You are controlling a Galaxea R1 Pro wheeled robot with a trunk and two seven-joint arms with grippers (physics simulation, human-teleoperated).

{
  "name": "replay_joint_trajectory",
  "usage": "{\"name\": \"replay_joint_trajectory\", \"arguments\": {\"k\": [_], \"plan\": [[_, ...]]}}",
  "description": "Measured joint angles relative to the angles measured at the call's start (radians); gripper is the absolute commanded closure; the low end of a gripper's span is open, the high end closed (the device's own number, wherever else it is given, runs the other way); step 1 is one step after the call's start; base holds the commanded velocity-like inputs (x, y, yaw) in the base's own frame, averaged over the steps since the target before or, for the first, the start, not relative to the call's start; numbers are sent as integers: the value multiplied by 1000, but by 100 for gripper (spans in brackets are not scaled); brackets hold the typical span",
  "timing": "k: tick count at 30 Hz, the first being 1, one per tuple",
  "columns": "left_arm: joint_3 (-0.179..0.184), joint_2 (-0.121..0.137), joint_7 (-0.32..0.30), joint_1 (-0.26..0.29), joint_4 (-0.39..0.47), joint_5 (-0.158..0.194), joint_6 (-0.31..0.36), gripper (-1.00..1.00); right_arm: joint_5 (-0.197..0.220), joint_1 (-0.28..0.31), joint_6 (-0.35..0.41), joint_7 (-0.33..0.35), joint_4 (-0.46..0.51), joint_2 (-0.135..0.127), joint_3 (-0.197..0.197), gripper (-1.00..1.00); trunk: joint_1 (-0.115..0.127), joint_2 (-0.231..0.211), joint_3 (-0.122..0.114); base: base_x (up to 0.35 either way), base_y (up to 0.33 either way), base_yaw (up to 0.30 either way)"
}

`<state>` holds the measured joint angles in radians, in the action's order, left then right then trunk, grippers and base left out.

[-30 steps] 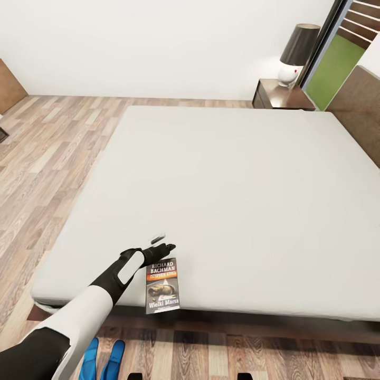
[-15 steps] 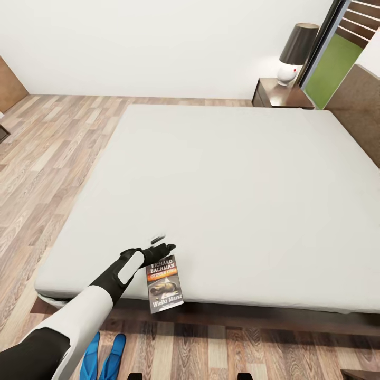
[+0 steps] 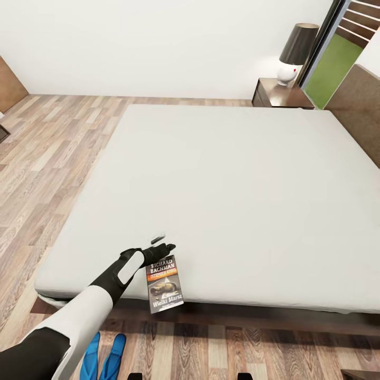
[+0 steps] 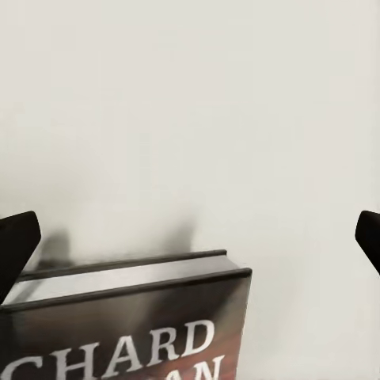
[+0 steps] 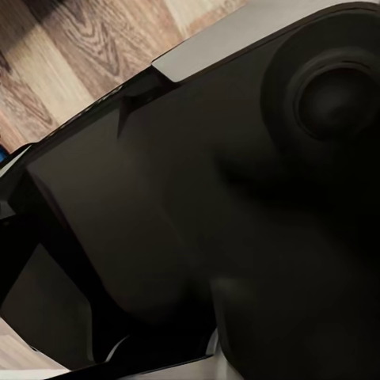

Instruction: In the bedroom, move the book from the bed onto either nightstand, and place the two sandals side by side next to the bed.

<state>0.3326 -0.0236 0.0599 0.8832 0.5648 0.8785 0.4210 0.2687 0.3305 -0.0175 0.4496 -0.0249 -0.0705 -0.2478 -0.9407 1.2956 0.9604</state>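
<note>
Now | left hand (image 3: 161, 244) spread wide | book (image 3: 164, 284) between its fingers, on bed (image 3: 237, 184) edge

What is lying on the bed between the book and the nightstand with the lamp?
Nothing: in the head view, the stretch of the bed from the book to the nightstand with the lamp is bare grey-white mattress.

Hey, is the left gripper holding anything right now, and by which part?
Nothing. The left gripper is open at the book's author-name end, fingers spread wide either side.
</note>
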Motion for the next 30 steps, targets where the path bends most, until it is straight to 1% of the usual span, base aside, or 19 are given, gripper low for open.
{"name": "replay_joint_trajectory", "arguments": {"k": [30], "plan": [[0,0,0,0,1,0,0,-100,1,0,0,1,0,0,0,-100,115,-210,-94,0,0,0]]}}
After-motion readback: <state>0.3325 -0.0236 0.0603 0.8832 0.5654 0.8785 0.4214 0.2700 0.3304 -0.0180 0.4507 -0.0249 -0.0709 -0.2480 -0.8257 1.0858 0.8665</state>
